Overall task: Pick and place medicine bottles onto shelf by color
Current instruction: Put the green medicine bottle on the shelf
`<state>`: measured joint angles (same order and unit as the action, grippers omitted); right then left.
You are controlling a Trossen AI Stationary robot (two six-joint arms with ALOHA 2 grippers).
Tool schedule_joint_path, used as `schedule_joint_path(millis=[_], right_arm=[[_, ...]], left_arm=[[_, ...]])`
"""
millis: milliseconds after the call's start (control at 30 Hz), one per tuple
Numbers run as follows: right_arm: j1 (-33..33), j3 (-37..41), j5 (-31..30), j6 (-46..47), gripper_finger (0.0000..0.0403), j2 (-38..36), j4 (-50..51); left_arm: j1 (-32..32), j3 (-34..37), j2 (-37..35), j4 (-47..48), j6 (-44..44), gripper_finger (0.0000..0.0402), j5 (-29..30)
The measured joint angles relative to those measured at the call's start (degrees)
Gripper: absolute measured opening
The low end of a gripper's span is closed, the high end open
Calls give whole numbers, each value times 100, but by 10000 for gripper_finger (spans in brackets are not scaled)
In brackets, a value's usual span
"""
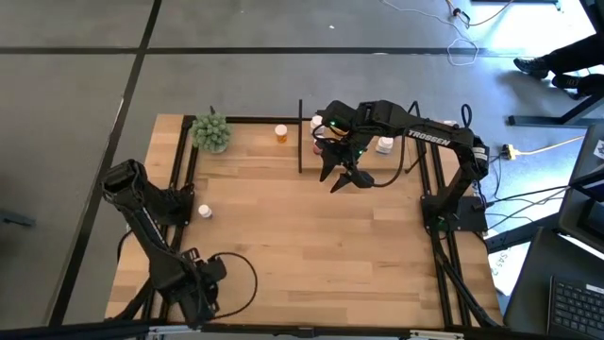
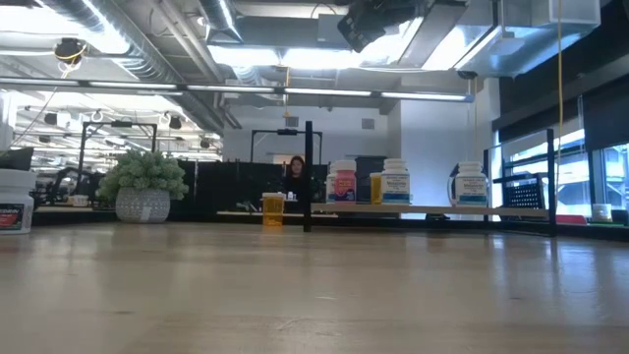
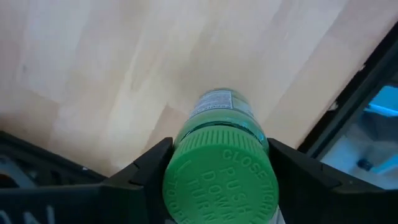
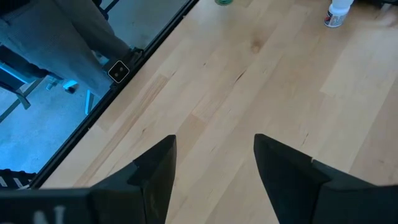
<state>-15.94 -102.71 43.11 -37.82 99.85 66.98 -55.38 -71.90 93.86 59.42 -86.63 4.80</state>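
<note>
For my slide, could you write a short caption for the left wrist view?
Left gripper holding a green-capped medicine bottle above the wooden tabletop.

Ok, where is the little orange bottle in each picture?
High view: the orange bottle stands near the top of the tabletop, just left of the black post.
Low view: near the middle of the picture, again just left of that post.
Left wrist view: not in it; only a green-capped bottle shows.
Right wrist view: not in it.
Shared landmark: the black post.
</note>
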Motion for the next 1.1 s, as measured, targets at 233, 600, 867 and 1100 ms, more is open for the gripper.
schedule_joint_path(millis=[233,600,867,1100], right_arm=[[0,1,0,0,217,0,-8],[2,2,0,11,217,0,-73],[2,2,63,507,217,0,-1],[81,2,157,564,217,-368,260]], left_arm=[[647,-167,-414,275,169,212,0],[1674,-923,-668,313,1227,212,25],[2154,-1559,-668,458,1932,212,275],[2586,-2077,-670,1173,2567,212,359]])
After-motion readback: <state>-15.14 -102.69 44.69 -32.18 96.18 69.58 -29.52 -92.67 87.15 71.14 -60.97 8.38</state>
